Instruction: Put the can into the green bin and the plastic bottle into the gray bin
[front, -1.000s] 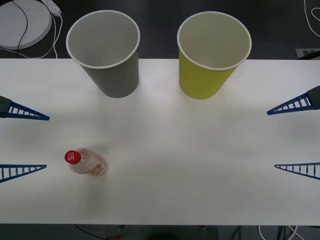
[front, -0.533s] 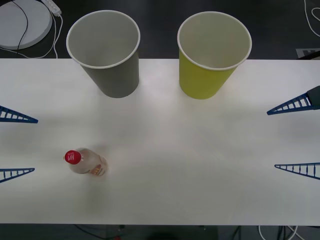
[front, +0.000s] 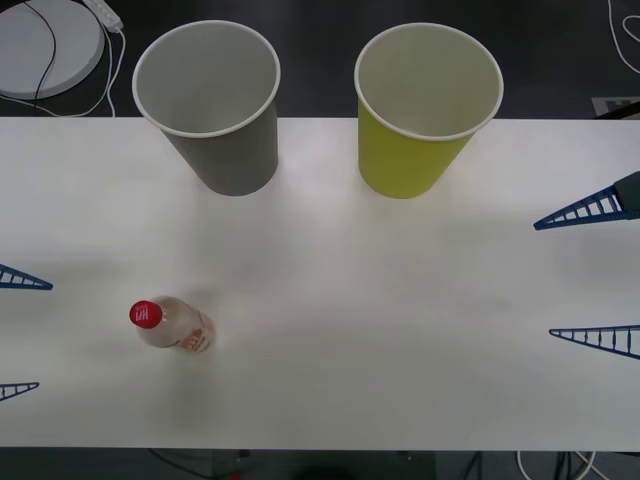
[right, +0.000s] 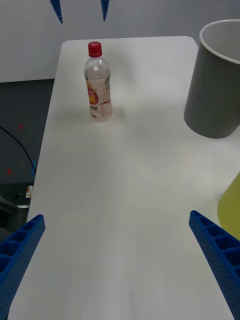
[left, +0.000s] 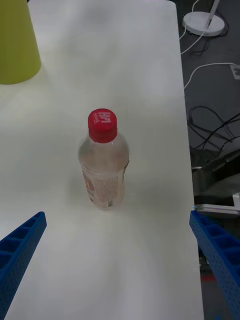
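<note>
Plastic bottle (front: 168, 326) left upright, not yet gripped.
Left gripper (front: 12, 335), fingers apart, was pulled back toward the table edge; right gripper (front: 590, 272) was parked, fingers apart.

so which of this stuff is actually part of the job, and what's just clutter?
Job:
- bottle, upright on the table
- gray bin
- green bin
- left gripper, open, nearest the bottle
- right gripper, open

Clutter:
- white round base and cables on the floor beyond the table
</note>
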